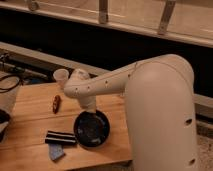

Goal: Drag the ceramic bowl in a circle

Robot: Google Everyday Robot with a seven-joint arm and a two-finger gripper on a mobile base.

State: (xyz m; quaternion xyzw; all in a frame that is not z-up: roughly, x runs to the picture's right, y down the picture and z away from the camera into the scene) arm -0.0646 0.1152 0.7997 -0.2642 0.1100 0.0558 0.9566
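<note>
The ceramic bowl [92, 130] is round, shallow and glossy black, and sits on the wooden table [35, 120] near its front edge. My white arm reaches in from the right. Its wrist hangs over the bowl's far rim. My gripper [89, 110] points down at that far rim, mostly hidden under the wrist. The small whitish cup [61, 76] stands at the table's back edge, behind and left of the bowl.
A red object [56, 103] lies left of the bowl. A black packet with white stripes [61, 138] and a blue piece [56, 152] lie at the front left. Dark cables [7, 82] are at the far left. A dark ledge and rail run behind the table.
</note>
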